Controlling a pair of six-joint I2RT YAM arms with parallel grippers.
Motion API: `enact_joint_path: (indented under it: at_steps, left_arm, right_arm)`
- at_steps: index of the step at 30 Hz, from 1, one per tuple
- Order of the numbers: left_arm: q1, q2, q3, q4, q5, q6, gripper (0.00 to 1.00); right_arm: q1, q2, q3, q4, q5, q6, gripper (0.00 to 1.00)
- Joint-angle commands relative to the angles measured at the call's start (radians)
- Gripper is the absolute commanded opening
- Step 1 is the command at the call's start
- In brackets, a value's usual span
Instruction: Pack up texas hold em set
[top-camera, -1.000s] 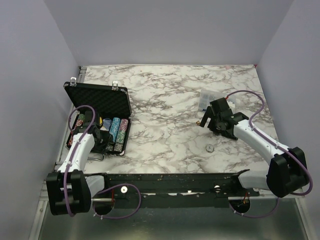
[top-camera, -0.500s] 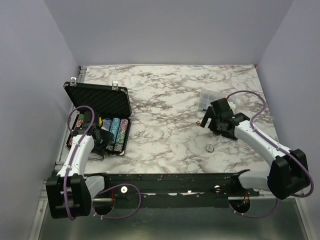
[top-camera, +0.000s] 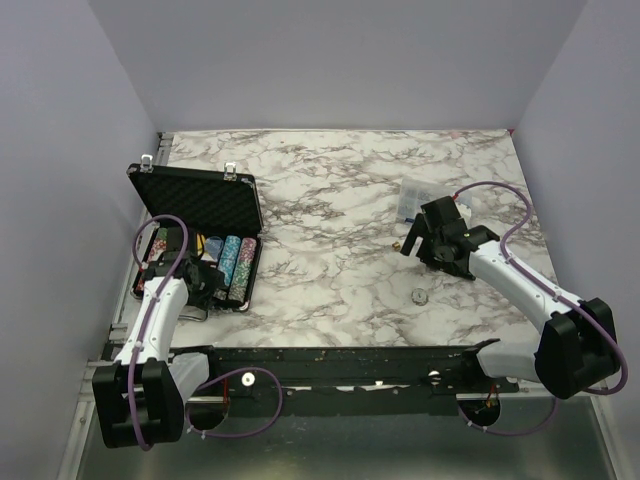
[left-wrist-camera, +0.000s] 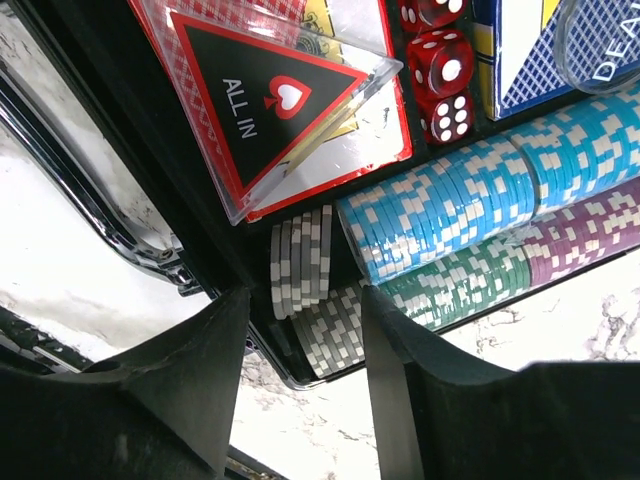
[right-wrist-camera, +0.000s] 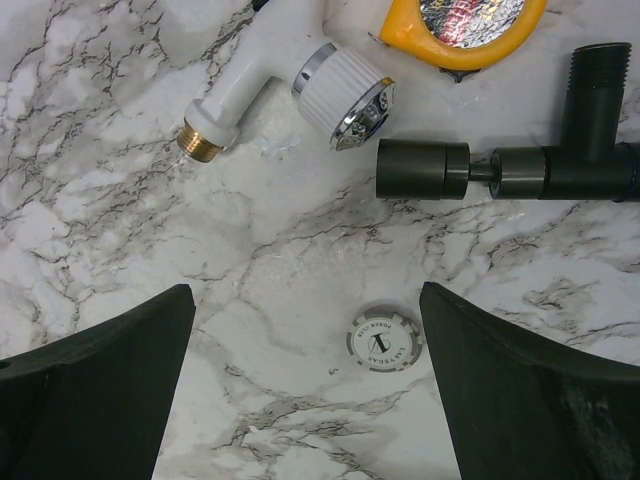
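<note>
From above, the open black case sat at the table's left edge, lid tilted back, chip rows showing in its tray. The left gripper hovered over the tray's near end. The right gripper hung well apart over the right side, near a clear box, and one loose chip lay on the bare marble closer to the arms. In the left wrist view, that gripper stood partly open and held nothing. Its tips were low over a short row of grey chips standing on edge beside the blue chips. An "ALL IN" plaque lay skewed across the red card box, next to the dice. If the fingers closed or dropped there, they could have tipped the loosely packed grey chips over or caught on the case rim. The skewed plaque might also have kept the lid from shutting flat. In the right wrist view, the gripper was spread wide and empty above the loose chip, which lay nearer its right finger than the middle. A white fitting, a black fitting and an orange ring lay beyond it. A thin disc flat on smooth marble was likely hard to pinch. An off-centre closure could have skidded it toward that clutter or let the fingers ride over it.
</note>
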Motion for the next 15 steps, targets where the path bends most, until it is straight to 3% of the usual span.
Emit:
enact_joint_path:
  at_steps: [1,9,15]
  left_arm:
    - [0.005,0.012,0.000,0.128,-0.011,-0.006,0.46]
    - [0.005,0.043,0.053,0.147,0.012,0.017,0.45]
    - [0.005,0.018,0.077,0.073,-0.009,0.008,0.62]
  right_arm:
    - [-0.003,0.002,-0.012,-0.010,-0.009,0.011,0.96]
    - [-0.004,-0.002,-0.010,-0.026,-0.008,0.011,0.96]
    - [-0.003,-0.002,-0.005,-0.039,-0.005,0.018,0.96]
